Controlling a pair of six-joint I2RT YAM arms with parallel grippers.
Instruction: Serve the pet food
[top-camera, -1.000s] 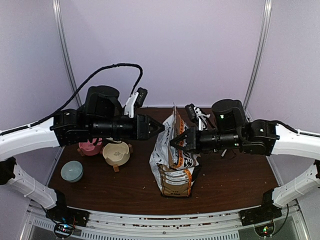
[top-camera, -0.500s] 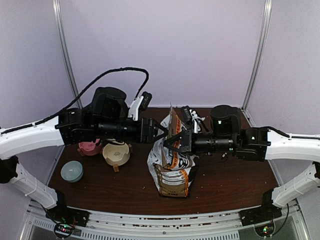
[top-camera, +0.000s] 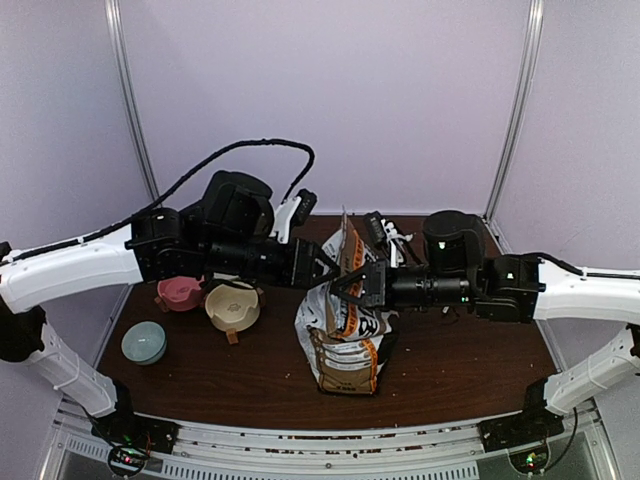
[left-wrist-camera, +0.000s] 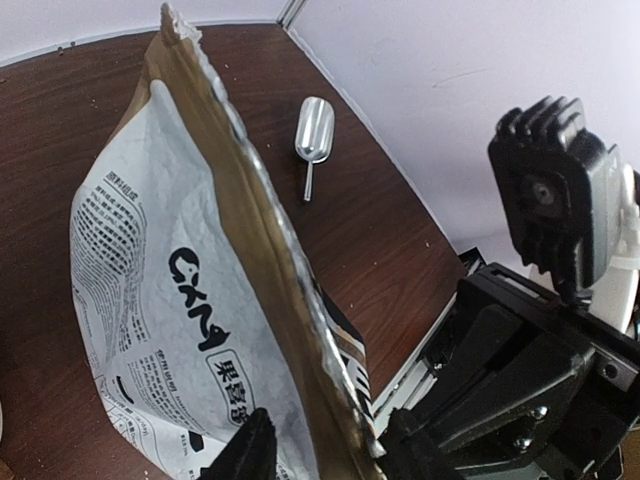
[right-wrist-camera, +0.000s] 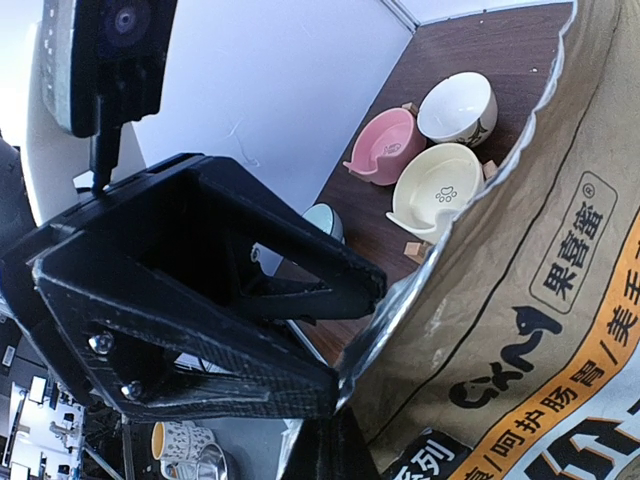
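Bag (top-camera: 345, 320) stands upright mid-table, rim up. Kibble not visible; judged inside bag. Right gripper (top-camera: 342, 288) is clamped on bag's top rim. Left gripper (top-camera: 333, 272) has jaws part-spread astride same rim from left; cannot tell if gripping.

Step judged: opening mouth.
- Each gripper pinches one wall only.
- Pull apart gently, left and right.
- Keep bag upright.

Scoop (left-wrist-camera: 313, 130) lies right of bag, bowls (top-camera: 232, 305) left.

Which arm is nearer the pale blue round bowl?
Left: the left arm rises just beside the pale blue round bowl; the right arm is beyond the brown-and-white paper bag.
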